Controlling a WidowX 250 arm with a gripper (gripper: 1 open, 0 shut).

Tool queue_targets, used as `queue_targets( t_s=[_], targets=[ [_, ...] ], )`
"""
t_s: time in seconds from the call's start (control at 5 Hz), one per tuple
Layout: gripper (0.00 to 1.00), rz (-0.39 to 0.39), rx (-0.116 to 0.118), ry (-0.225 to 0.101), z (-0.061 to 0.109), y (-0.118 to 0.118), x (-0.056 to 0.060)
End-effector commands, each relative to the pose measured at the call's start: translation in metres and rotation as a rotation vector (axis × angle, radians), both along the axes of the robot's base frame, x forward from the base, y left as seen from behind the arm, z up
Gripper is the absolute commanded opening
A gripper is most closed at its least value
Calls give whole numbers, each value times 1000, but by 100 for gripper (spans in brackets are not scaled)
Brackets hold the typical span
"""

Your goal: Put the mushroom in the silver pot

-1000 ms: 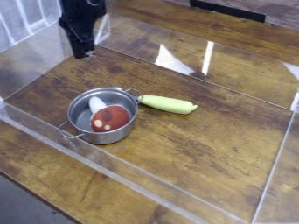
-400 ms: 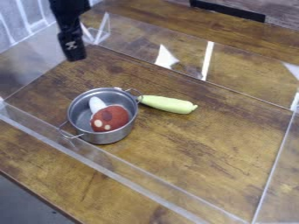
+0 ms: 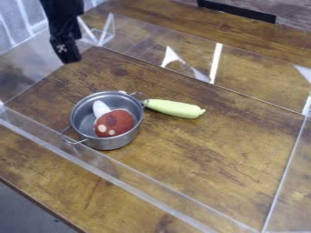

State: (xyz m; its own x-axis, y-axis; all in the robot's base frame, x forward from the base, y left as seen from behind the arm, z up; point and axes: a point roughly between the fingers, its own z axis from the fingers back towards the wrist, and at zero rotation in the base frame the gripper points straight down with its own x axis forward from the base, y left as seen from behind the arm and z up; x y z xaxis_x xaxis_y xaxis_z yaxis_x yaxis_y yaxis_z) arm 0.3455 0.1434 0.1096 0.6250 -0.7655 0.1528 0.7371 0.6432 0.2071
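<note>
In the camera view, our only one, a toy mushroom [image 3: 115, 123], its reddish-brown cap marked with pale spots, lies tipped on its side inside a shiny silver pot [image 3: 108, 143] on the wooden bench [image 3: 183, 173], white stem angled toward the rim away from us. The gripper [image 3: 69, 56] hangs at the upper left of the scene, well apart from the pot, dark against the clear panels; we see nothing held in it, but its fingers are too blurred and small for us to say whether they stand apart or together. A yellow-green vegetable [image 3: 174, 108] lies on the bench just beside the pot, its thin end close to the loop handle [image 3: 140, 96] on that side, and we cannot tell whether the two touch. With the mushroom resting within the pot's wall, we judge the task done, and what we would ask of the arm now is to keep away. The risks we see are modest ones: a return pass made too low could clip the rim or snag a loop handle, dragging the light-looking pot or tipping it so that the mushroom rolls out. A needless second grasp could catch the stem and pull the toy back over the edge. A nudge to the vegetable could push its thin end into the handle and turn the pot.
</note>
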Motion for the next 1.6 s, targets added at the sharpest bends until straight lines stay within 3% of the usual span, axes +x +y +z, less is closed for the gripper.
queue_targets(
  t_s=[0.0, 0.4, 0.6, 1.0, 1.4],
  targets=[
    [100, -2, 22, -45, 20, 20, 5],
    [100, -130, 9, -49, 8, 19, 33],
    [0, -180, 1, -48, 5, 17, 42],
    [0, -57, -16, -39, -5, 33, 39],
    [0, -122, -46, -24, -14, 55, 35]
  ],
)
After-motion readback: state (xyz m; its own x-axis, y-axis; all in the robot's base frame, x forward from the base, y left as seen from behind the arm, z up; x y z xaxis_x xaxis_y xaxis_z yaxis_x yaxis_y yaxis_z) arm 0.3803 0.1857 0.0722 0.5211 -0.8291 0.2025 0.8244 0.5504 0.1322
